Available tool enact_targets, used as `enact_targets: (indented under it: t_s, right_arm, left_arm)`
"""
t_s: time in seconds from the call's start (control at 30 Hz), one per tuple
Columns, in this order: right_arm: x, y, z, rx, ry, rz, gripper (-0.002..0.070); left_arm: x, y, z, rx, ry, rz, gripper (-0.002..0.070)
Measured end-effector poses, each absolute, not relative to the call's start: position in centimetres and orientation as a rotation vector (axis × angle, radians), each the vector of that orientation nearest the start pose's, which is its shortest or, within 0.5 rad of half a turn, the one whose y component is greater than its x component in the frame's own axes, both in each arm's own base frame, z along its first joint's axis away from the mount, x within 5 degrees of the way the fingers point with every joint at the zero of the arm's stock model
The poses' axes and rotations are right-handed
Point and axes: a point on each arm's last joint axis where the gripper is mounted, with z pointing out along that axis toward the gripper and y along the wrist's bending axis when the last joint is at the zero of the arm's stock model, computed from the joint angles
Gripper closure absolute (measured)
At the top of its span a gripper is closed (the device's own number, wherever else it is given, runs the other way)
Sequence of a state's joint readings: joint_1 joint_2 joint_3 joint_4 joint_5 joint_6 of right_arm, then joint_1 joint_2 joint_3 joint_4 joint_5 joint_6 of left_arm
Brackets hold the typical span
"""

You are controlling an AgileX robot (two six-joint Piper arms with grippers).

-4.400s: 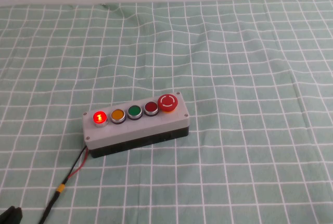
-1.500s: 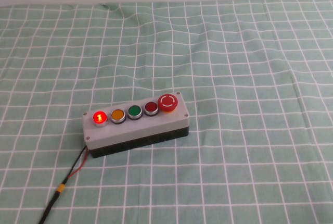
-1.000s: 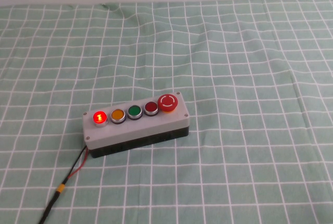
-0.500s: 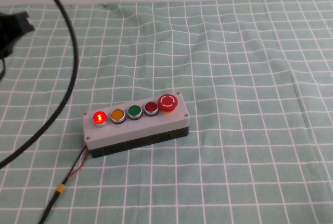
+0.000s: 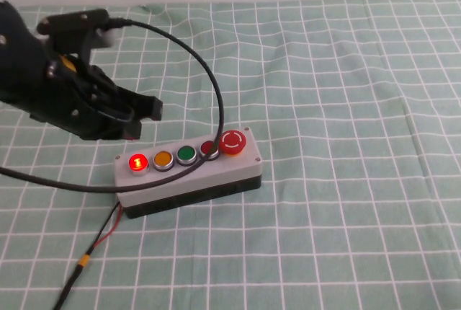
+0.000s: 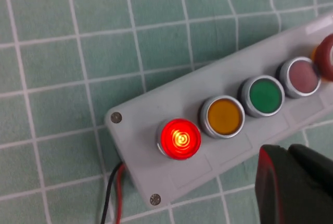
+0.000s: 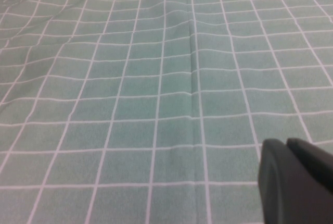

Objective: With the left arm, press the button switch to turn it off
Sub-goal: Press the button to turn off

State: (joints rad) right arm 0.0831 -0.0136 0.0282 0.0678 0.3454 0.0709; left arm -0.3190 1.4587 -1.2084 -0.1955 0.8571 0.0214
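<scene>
Looking down from the high view, I see the left arm [image 5: 57,86] filling the upper left of the frame, its cable [image 5: 209,72] looping over to the box [image 5: 189,176] at centre. The left gripper [image 5: 144,119] hangs just above and behind the box's left end, not touching it; its fingers are closed. The button switch [image 5: 137,162] glows red at the left end of the button row, with amber [image 5: 163,158], green [image 5: 186,154], dark red [image 5: 208,149] and the mushroom knob [image 5: 233,142] running rightward. The box sits on a green checked cloth [image 5: 346,108].

In the left wrist view the lit switch [image 6: 179,138] is at centre, the box's wires [image 6: 112,198] at lower left, and a black gripper finger [image 6: 294,185] in the lower right corner, clear of the buttons.

In the right wrist view I see only cloth [image 7: 156,78] and the right gripper's dark tip [image 7: 294,179] at lower right; its state I cannot tell.
</scene>
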Motion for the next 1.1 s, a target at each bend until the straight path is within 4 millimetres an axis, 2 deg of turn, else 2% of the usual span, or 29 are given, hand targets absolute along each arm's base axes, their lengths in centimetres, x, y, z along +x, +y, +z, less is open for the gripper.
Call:
enact_targets:
  t_s: [0.23, 0.6, 0.77, 0.9, 0.97, 1.03, 1.1]
  right_arm:
    - [5.3, 0.7, 17.3, 0.032, 1.846, 0.173, 0.0692]
    - [5.3, 0.7, 17.3, 0.032, 1.846, 0.173, 0.0692]
    - [5.3, 0.7, 17.3, 0.032, 1.846, 0.173, 0.0692]
    - [5.3, 0.7, 17.3, 0.032, 1.846, 0.173, 0.0692]
    - [5.3, 0.7, 17.3, 0.032, 1.846, 0.173, 0.0692]
    - [5.3, 0.7, 17.3, 0.032, 1.846, 0.173, 0.0692]
    - [5.3, 0.7, 17.3, 0.032, 1.846, 0.173, 0.0692]
  left_arm:
    - [30.3, -11.4, 27.9, 0.316, 2.692, -0.250, 0.0678]
    - [32.2, -12.0, 24.7, 0.305, 2.733, -0.229, 0.0678]
    - [33.1, -12.3, 24.1, 0.303, 2.730, -0.228, 0.0678]
    - [33.2, -12.3, 24.5, 0.311, 2.736, -0.220, 0.0678]
    - [33.2, -12.3, 25.6, 0.317, 2.724, -0.219, 0.0678]
    - [33.0, -12.2, 27.4, 0.322, 2.687, -0.220, 0.0678]
    - [32.4, -12.0, 30.3, 0.318, 2.604, -0.237, 0.0678]
